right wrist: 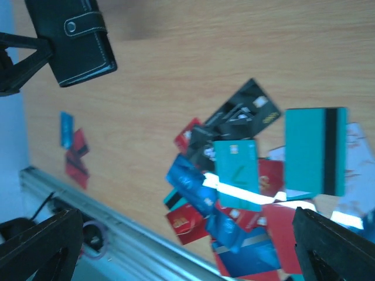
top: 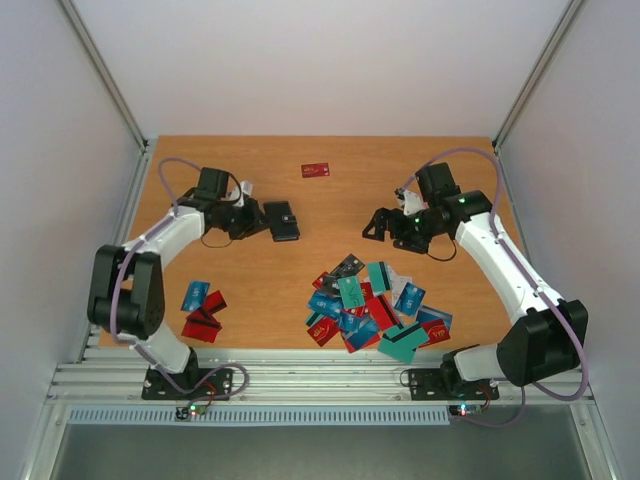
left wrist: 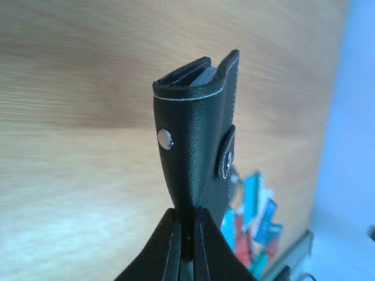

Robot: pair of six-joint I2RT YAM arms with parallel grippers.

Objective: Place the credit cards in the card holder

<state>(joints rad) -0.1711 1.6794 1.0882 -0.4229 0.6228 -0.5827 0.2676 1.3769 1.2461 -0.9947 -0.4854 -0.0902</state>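
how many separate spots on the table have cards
3: big pile at the near edge, right of centre; small cluster at the near edge, left; one red card at the far side. The card holder may hide more.

1 card holder (top: 282,221), 1 lone red card (top: 315,171), 2 heaps credit cards (top: 375,305), qty unclear.

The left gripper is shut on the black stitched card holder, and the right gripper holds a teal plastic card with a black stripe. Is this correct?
No. The right gripper holds nothing: the right wrist view shows its jaws wide open and the teal plastic striped card lying in the pile. The left gripper is indeed shut on the black stitched card holder.
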